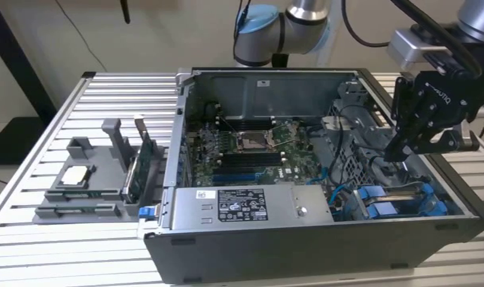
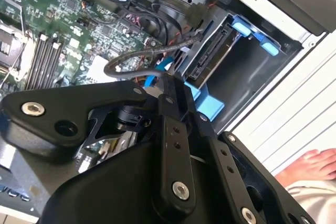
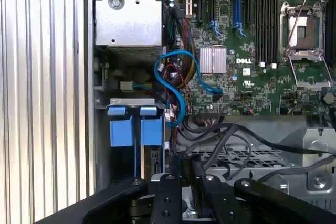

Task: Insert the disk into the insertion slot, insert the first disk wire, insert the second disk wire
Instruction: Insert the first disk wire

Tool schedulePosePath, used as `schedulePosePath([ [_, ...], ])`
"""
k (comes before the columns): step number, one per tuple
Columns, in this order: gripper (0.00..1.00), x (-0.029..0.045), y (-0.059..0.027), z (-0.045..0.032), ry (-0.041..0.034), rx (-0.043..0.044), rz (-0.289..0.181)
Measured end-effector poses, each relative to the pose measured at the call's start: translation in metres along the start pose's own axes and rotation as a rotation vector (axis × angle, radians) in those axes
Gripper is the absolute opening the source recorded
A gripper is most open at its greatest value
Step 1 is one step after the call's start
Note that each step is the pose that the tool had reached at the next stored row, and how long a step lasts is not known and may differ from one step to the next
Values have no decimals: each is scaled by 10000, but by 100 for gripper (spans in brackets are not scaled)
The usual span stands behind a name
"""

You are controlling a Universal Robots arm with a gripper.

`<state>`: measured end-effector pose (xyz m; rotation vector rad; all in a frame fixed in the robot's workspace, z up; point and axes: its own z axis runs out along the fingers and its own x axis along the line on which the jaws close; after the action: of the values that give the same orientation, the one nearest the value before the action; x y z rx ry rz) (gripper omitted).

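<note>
Disk (image 1: 401,198), framed in its bright blue carrier, lies in the insertion slot (image 2: 252,60) at the lower right corner of the open computer case (image 1: 322,78) in the exterior view. In the second wrist view the disk (image 2: 212,53) shows its connector edge facing into the case. The black tool (image 1: 395,154) hangs over the drive cage, just above and behind the disk, with its jaws drawn narrow. In the second wrist view its tips (image 2: 167,83) meet at the end of a looping dark cable (image 2: 131,62); whether they pinch it cannot be told. A blue cable (image 3: 176,77) curls beside the motherboard (image 1: 250,149). The power supply (image 1: 242,206) fills the case's front edge, and a grey parts holder (image 1: 90,179) stands on the slatted table (image 1: 66,251) at the exterior view's left.
</note>
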<state>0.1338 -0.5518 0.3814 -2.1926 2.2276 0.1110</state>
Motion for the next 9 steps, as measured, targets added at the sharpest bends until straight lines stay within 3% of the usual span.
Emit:
schedulePosePath([
  [9,19,94,-17,14,0,0,0],
])
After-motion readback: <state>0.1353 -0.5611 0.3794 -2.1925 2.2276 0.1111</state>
